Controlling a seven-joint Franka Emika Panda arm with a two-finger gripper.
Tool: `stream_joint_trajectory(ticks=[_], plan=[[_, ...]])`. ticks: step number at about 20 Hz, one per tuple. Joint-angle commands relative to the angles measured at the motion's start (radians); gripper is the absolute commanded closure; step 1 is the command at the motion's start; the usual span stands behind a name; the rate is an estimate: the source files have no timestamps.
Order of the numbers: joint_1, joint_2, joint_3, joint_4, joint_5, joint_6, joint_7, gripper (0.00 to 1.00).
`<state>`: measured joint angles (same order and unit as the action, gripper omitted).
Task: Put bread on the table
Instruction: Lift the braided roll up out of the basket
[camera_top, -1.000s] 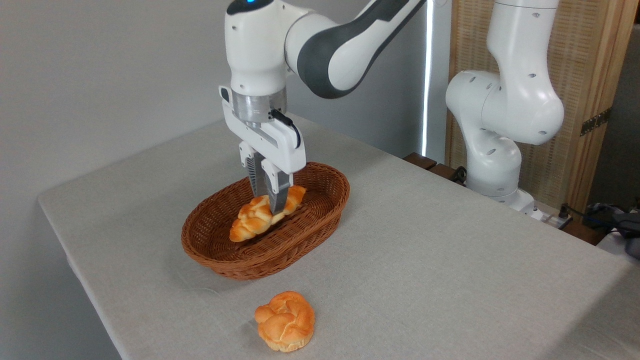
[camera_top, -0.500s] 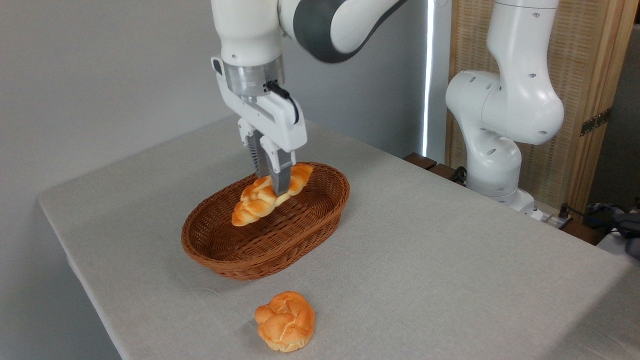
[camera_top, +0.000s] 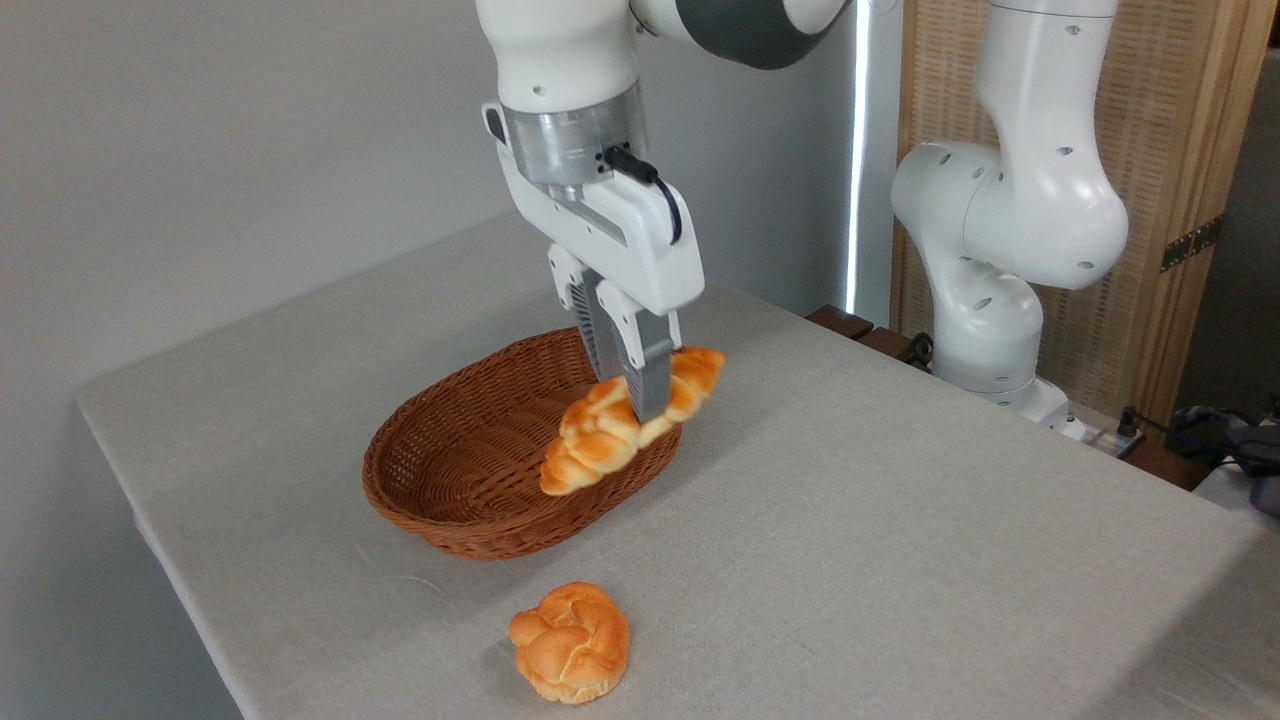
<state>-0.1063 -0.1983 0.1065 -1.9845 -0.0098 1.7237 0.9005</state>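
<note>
Above the right rim of the wicker basket (camera_top: 455, 480), the gripper (camera_top: 635, 400) pinches the bread (camera_top: 600, 440) around its middle, the loaf tilted, lower tip toward the near left, clear of the weave. To finish well, carry it right over bare table (camera_top: 900, 520) — away from the round bun (camera_top: 570, 640) near the front edge — lower until it rests, then release.

The white robot arm (camera_top: 690, 20) runs out of the frame's top edge. The light grey cloth-covered table (camera_top: 900, 560) is cut off at the bottom and right edges. The metal gripper fingers (camera_top: 645, 375) hide the middle of the golden braided loaf (camera_top: 600, 440), which in turn hides part of the brown oval wicker basket's (camera_top: 450, 480) right rim.
</note>
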Motion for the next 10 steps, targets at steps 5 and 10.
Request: stream_joint_trajectory(ticks=[5, 10], plan=[[-0.013, 0.004, 0.019, -0.013, 0.166, -0.096, 0.087, 0.48], [-0.009, -0.004, 0.082, -0.01, 0.205, -0.102, 0.112, 0.48]])
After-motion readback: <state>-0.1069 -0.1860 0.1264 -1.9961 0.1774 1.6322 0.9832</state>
